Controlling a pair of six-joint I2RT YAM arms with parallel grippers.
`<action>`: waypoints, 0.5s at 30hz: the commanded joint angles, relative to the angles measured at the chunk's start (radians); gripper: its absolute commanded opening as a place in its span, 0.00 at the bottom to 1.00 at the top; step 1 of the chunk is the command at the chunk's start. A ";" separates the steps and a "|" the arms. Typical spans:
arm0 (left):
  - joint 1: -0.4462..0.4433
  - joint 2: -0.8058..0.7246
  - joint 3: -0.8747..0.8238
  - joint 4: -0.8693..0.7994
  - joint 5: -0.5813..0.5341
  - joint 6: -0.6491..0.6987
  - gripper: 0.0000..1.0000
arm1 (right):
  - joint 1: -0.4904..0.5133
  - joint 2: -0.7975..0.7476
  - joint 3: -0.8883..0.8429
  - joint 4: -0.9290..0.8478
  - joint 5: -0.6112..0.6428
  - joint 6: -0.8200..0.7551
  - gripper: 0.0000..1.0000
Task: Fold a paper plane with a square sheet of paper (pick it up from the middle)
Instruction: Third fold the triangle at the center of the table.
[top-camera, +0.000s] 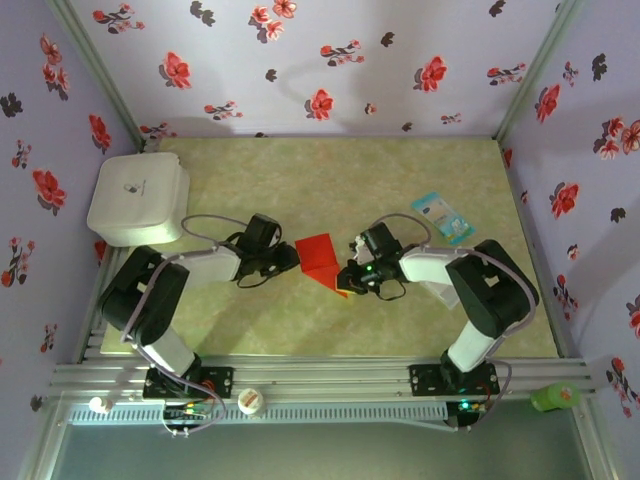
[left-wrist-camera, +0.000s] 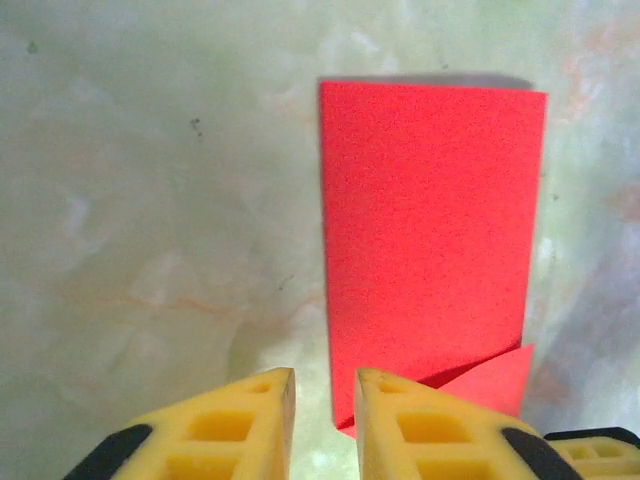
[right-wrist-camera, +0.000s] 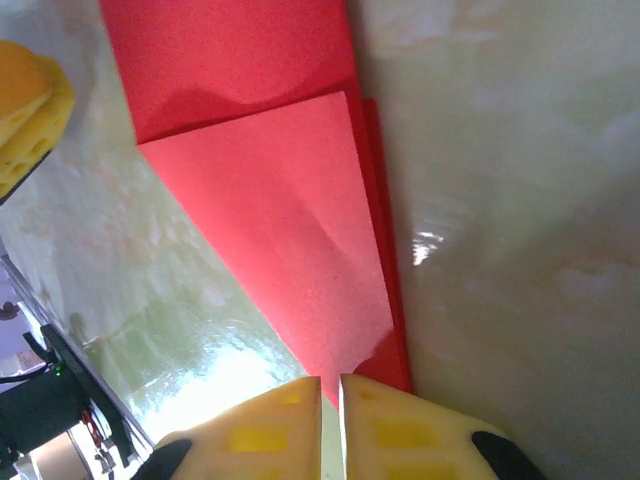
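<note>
Red folded paper (top-camera: 318, 250); left tool (left-wrist-camera: 324, 385) slightly ajar, empty; right tool (right-wrist-camera: 330, 385) barely ajar at its tip.

Folded red paper (right-wrist-camera: 270, 200) flat on bench (right-wrist-camera: 520, 200); point at 6 o'clock meets right hand (right-wrist-camera: 330, 388), fingertips slightly apart.

This is looking like a robot lab's test booth: flowered wallpaper panels (top-camera: 330, 70) are boxing in a marbled desk (top-camera: 300, 325), while a left arm (top-camera: 150, 290) and a right arm (top-camera: 490, 290) are sitting bolted to an aluminium rail (top-camera: 320, 382) along its near edge.
</note>
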 joint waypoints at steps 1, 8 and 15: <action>0.007 -0.047 -0.020 0.041 -0.035 0.034 0.30 | -0.014 -0.089 -0.003 0.019 0.036 0.010 0.21; 0.022 -0.065 -0.023 0.067 0.012 0.043 0.46 | -0.074 -0.119 0.019 -0.035 0.154 -0.025 0.33; 0.065 -0.022 -0.021 0.135 0.128 -0.005 0.50 | -0.076 -0.016 0.074 0.005 0.058 -0.008 0.30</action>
